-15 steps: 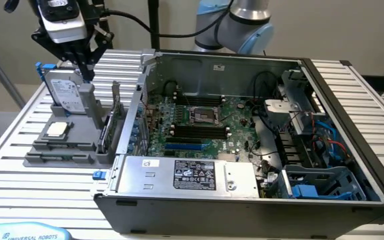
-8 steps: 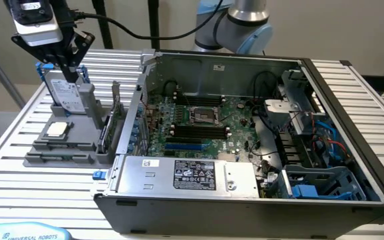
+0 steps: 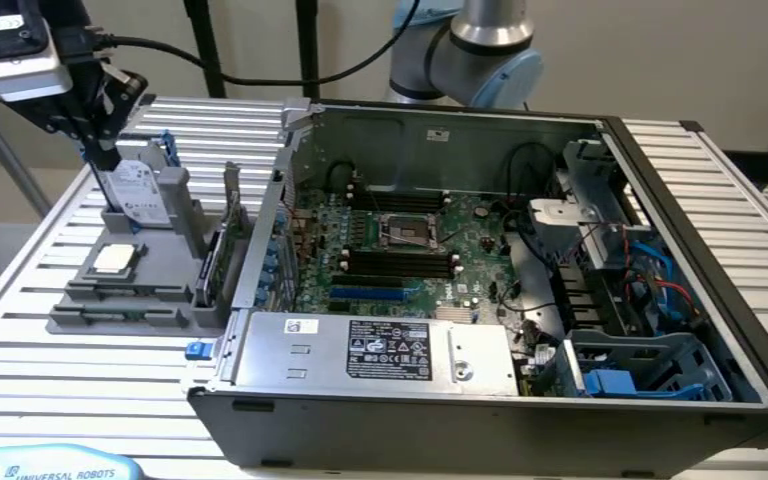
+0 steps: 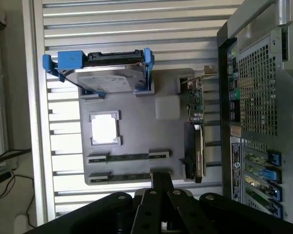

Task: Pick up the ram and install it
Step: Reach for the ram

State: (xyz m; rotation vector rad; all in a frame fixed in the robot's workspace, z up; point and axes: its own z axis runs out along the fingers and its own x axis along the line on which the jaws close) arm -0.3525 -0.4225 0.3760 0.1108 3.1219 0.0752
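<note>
At the exterior view's left, the claw (image 3: pixel 104 162) hangs in the air over the front part of the gray tray (image 3: pixel 160 292), nearer the camera than the silver hard drive (image 3: pixel 144 195) that stands at the back. It touches nothing. Its two fingers look pressed together with nothing between them; in the wrist view they make one dark tip (image 4: pixel 161 179). The tray sits on the slatted tabletop (image 3: pixel 37 400). In the middle of the tray lies a square silver chip (image 3: pixel 115 258). At the front of the tray, on the far side of the chip from the hard drive, the ram (image 4: pixel 128 156) stands on its long edge in a long groove. A second stick (image 4: pixel 118 176) just like it stands in the next groove, closer to the tray's front edge. The ram has not been lifted yet. It looks thin, light and stiff, and I think it could snap or get scratched if squeezed hard. The safest place to hold it is likely along its upper long edge near the middle, not on the little dark chips. On the tray's side toward the exterior view's right stands a bigger green card (image 3: pixel 231 250). Past the tray is the open computer case (image 3: pixel 704 200), with black slots (image 3: pixel 398 262) on its board.
</note>
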